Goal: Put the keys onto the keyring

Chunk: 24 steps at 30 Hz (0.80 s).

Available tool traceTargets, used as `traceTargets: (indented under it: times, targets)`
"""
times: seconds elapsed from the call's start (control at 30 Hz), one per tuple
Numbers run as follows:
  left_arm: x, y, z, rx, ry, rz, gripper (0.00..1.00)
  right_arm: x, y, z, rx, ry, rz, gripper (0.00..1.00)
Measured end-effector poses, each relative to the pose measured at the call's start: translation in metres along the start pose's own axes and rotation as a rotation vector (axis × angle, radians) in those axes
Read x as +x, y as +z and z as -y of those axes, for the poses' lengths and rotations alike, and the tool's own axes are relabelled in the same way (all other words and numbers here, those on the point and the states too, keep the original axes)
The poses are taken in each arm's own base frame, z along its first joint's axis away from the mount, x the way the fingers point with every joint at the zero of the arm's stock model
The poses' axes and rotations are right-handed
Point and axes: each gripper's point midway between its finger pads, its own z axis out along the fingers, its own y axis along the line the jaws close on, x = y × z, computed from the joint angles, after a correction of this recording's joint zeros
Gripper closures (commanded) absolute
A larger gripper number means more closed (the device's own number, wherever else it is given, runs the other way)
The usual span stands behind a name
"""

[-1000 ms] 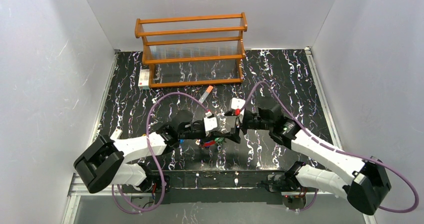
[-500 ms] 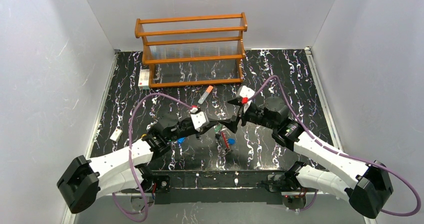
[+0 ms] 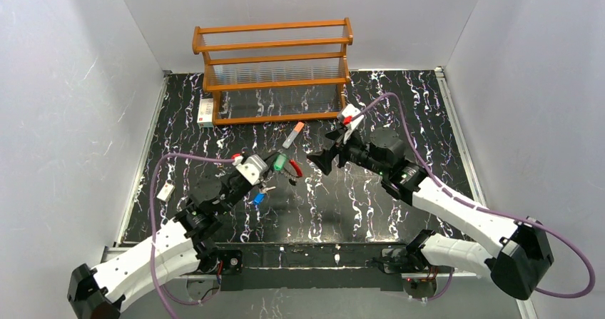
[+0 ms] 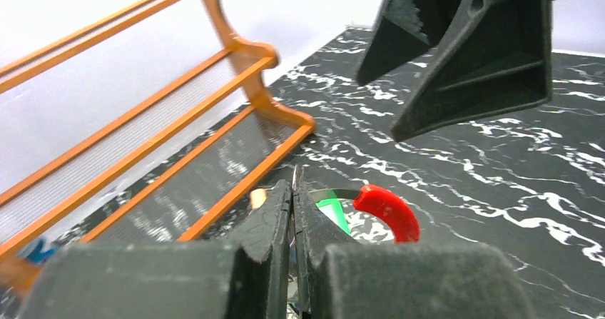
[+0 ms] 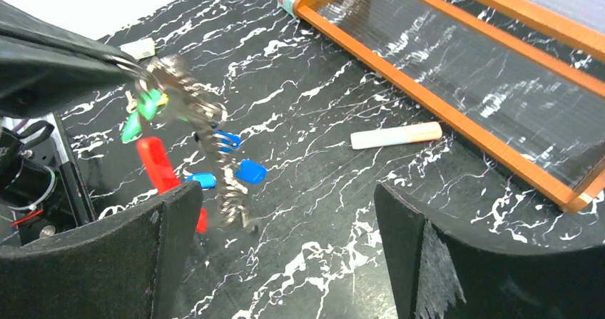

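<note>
The left gripper [image 4: 292,190] has its 2 fingers pressed together on the thin metal of the keyring [image 4: 382,212], whose thick red section curves out just past the fingertips. It holds the ring raised over the middle of the table [image 3: 399,105], slightly toward the left edge. The keys [image 5: 228,142], with green and blue heads, dangle below it in a blurred bunch. The right gripper [image 5: 285,198] hangs just beside them, fingers wide apart, holding nothing. A grey stick with an orange cap [image 5: 396,135] lies near the wooden rack [image 3: 275,62] at the far edge.
</note>
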Motion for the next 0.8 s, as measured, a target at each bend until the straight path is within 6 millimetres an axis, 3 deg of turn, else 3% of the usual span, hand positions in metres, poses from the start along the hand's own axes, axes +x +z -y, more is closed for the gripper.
traceTargets:
  times: [0.43,0.67,0.8]
  targets:
    - [-0.007,-0.064,-0.059,-0.244,0.147,-0.187,1.0,0.047,0.047,0.009,0.013,0.142,-0.233,0.02]
    - [-0.005,-0.106,-0.077,-0.338,0.171,-0.255,1.0,0.09,0.073,-0.009,-0.119,0.228,-0.377,0.28]
    - [-0.002,-0.124,-0.084,-0.37,0.181,-0.29,1.0,0.12,0.087,-0.021,-0.19,0.285,-0.466,0.32]
